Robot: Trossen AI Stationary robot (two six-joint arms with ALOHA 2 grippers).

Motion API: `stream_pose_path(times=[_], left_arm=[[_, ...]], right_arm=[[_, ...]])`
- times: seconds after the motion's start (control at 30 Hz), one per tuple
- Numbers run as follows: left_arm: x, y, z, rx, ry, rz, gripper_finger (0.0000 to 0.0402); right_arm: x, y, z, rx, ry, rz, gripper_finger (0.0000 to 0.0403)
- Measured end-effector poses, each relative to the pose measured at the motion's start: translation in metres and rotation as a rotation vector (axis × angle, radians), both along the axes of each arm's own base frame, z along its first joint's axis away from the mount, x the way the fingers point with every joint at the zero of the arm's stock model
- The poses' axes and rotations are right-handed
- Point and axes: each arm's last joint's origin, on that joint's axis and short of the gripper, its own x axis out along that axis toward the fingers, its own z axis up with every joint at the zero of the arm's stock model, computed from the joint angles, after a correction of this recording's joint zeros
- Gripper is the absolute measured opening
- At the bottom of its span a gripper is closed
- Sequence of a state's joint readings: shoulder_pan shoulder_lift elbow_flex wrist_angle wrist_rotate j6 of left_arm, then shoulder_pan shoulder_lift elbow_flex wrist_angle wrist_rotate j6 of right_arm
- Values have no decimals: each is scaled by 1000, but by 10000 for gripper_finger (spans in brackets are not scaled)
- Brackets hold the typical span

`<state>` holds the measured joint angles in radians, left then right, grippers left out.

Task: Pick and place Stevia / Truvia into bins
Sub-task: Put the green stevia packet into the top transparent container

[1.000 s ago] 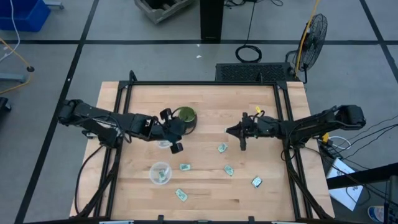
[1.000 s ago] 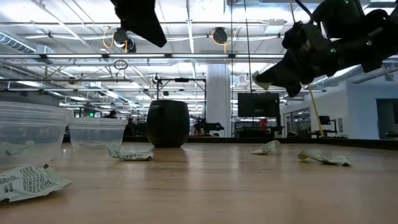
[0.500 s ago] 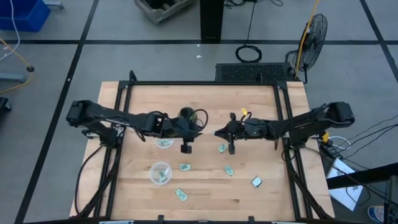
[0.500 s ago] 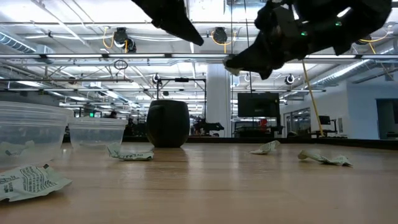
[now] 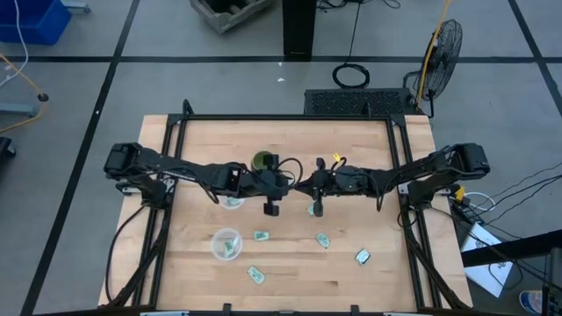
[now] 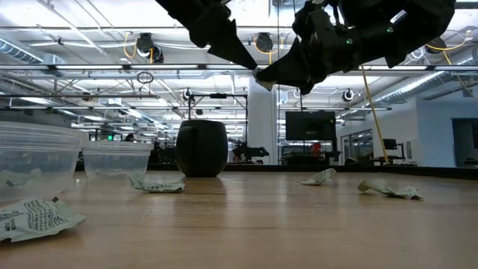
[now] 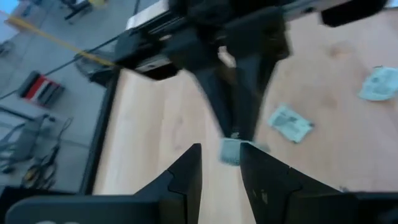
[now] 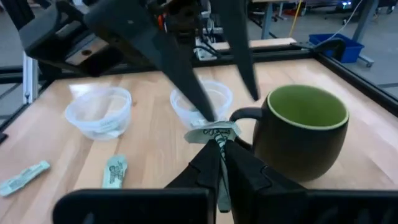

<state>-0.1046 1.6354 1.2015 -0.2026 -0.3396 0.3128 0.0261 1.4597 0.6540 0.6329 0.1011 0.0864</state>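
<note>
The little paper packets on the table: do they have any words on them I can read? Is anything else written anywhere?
Crumpled pale green and white paper packet, nearest in the low view: dark lines of print, too blurred to read.
Packet pinched in the right gripper: dark marks, too small to read.
Other packets on the wooden table: too small to read.
Dark green mug and clear plastic cups: no text visible.

Two clear plastic bins stand on the table: one (image 5: 232, 201) by the left arm, one (image 5: 226, 243) nearer the front edge. One dark green mug (image 5: 262, 161) sits behind the left gripper. Four sweetener packets lie loose on the wood (image 5: 261, 235) (image 5: 255, 275) (image 5: 323, 240) (image 5: 362, 256), a fifth (image 5: 311, 209) is partly hidden under the right arm, and a sixth (image 8: 211, 132) is pinched in the right gripper (image 8: 219, 149).
</note>
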Motion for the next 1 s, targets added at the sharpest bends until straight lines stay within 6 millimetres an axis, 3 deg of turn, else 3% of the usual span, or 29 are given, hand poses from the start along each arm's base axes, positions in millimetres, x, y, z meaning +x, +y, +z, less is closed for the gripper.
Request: stream_pose_path(times=[0.37, 0.73, 1.0], left_arm=[[0, -2, -1, -39, 9, -53, 110], [0, -1, -1, -32, 7, -33, 10], [0, -2, -1, -33, 7, -32, 17]], right_arm=[[1, 0, 4, -10, -43, 5, 9], [1, 0, 4, -21, -42, 7, 12], [1, 0, 4, -48, -40, 10, 80]])
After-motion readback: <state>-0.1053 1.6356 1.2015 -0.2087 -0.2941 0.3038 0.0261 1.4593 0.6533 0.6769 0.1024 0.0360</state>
